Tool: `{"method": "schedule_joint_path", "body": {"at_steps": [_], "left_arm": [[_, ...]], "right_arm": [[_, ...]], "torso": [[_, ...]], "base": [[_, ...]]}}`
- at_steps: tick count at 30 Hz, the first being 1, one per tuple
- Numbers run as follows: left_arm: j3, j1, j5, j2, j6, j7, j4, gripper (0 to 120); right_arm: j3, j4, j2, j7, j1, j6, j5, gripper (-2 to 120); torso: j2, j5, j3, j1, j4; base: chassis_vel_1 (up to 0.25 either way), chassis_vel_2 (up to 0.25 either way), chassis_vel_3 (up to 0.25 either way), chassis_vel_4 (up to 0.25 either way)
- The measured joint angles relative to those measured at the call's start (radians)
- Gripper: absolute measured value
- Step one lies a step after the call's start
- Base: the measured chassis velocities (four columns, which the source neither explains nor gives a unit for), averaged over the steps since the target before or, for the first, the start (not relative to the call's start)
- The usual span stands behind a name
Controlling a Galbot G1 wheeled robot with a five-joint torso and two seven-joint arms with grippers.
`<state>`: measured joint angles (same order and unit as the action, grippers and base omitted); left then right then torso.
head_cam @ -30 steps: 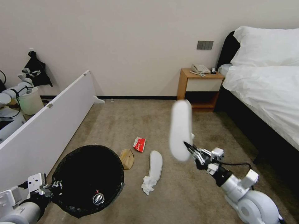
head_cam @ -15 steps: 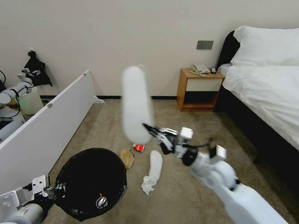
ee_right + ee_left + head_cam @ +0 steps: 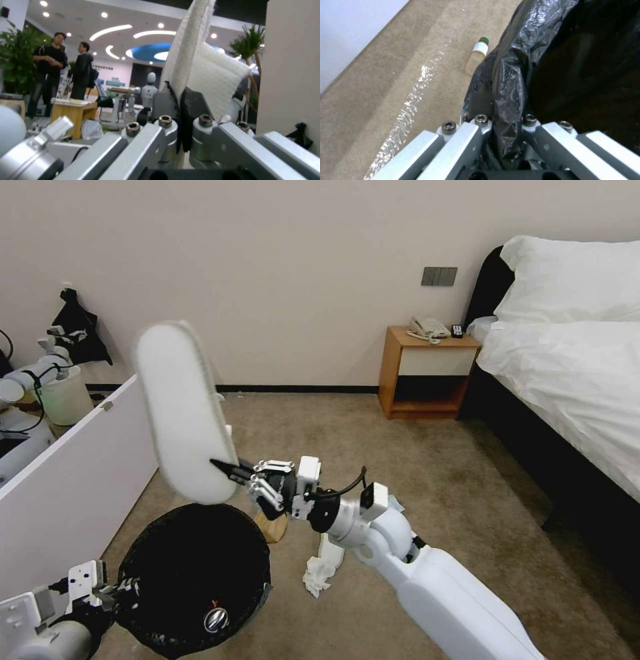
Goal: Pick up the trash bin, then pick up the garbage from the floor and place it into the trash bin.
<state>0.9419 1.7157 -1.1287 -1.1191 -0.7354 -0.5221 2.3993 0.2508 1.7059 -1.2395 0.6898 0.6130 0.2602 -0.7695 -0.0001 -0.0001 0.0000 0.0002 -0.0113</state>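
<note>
Black crinkly plastic lines the trash bin (image 3: pixel 193 573), which sits low at the left of the head view, its open mouth facing up. The left gripper (image 3: pixel 110 593) is pressed together on the bin's near left rim; in the left wrist view its fingers (image 3: pixel 480 125) pinch a fold of the bag (image 3: pixel 506 82) over the rim. A crushed can (image 3: pixel 213 619) lies inside the bin. In the left wrist view, a small clear bottle (image 3: pixel 476 56) with a green cap lies on the carpet just beside the bin's outer wall. Left of the bin stands a white board (image 3: pixel 73 473) on its edge.

Above the bin's far rim, a white slipper (image 3: pixel 183 410) is held upright in the air, its lower end pinched by the right gripper (image 3: pixel 230 473), whose arm reaches across from the lower right. The right wrist view shows its dark pads (image 3: pixel 191 100) clamped on the slipper's (image 3: pixel 200 62) textured edge.

On the carpet (image 3: pixel 400 460) just right of the bin lies a brown paper bag (image 3: pixel 272 527), partly hidden by the right gripper. Near it, under the arm, is the second slipper (image 3: pixel 329 553), with a white tissue (image 3: pixel 317 575) touching its near end.

Farther right stand a wooden nightstand (image 3: pixel 427 373) against the wall and a bed (image 3: pixel 573 380) with white linen.
</note>
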Motion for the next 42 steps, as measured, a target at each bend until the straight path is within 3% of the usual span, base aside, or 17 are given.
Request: {"method": "schedule_joint_path", "body": {"at_steps": [14, 32, 39, 42], "left_arm": [[-0.002, -0.007, -0.011, 0.005, 0.0, 0.0, 0.001, 3], [0.0, -0.012, -0.024, 0.008, 0.0, -0.001, 0.003, 3], [0.002, -0.013, -0.028, 0.009, 0.0, -0.002, 0.003, 3], [0.002, -0.013, -0.028, 0.009, 0.0, -0.002, 0.003, 3]], "right_arm": [[0.021, -0.104, -0.007, 0.072, 0.033, 0.043, 0.127, 0], [0.023, -0.174, 0.001, 0.127, 0.055, 0.072, 0.186, 0], [0.015, -0.178, 0.011, 0.142, 0.064, 0.071, 0.188, 23], [0.013, -0.178, 0.011, 0.143, 0.065, 0.071, 0.188, 26]], "torso": [[0.0, 0.0001, 0.0, 0.0, 0.0001], [0.0, 0.0002, 0.0, 0.0, 0.0001], [0.0, 0.0002, 0.0, 0.0, 0.0], [0.0, 0.0001, 0.0, 0.0, 0.0]], "base": [[0.0, 0.0, 0.0, 0.0], [0.0, 0.0, 0.0, 0.0], [0.0, 0.0, 0.0, 0.0], [0.0, 0.0, 0.0, 0.0]]}}
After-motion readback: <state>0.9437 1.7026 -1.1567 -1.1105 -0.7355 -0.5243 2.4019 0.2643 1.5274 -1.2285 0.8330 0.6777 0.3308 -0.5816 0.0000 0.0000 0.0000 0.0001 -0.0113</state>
